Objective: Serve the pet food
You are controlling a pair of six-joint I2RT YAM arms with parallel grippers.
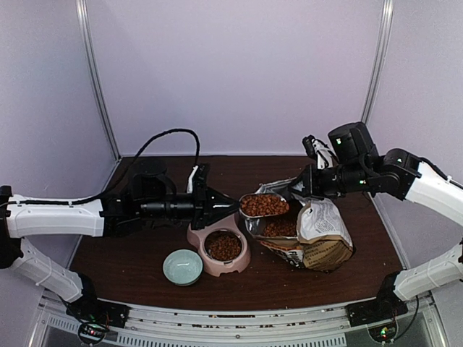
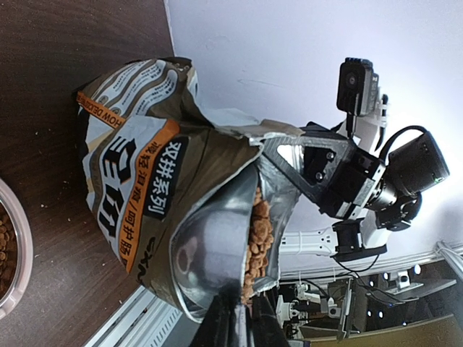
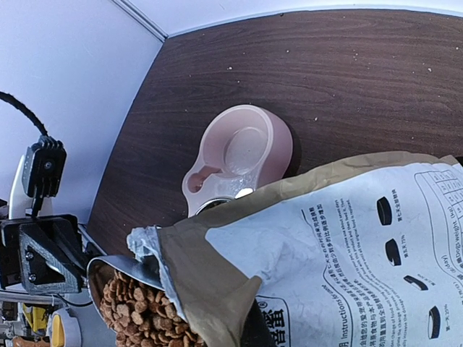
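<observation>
My left gripper (image 1: 230, 204) is shut on the edge of a metal scoop (image 2: 202, 246) heaped with reddish-brown kibble (image 1: 264, 205), held level at the mouth of the brown-and-white food bag (image 1: 318, 238). In the left wrist view the kibble (image 2: 259, 238) fills the scoop just past my fingertips (image 2: 226, 325). My right gripper (image 1: 295, 189) is shut on the bag's torn top edge and holds it open; in the right wrist view the bag (image 3: 340, 238) hides its jaws. More kibble (image 1: 278, 229) shows inside the bag. The pink double bowl (image 1: 210, 266) holds kibble (image 1: 224, 247) in its near compartment.
A small pale green bowl (image 1: 182, 266) stands left of the pink bowl, near the front edge. The pink bowl's far compartment (image 3: 246, 148) is empty and sits under my left arm. White walls close in the back and both sides.
</observation>
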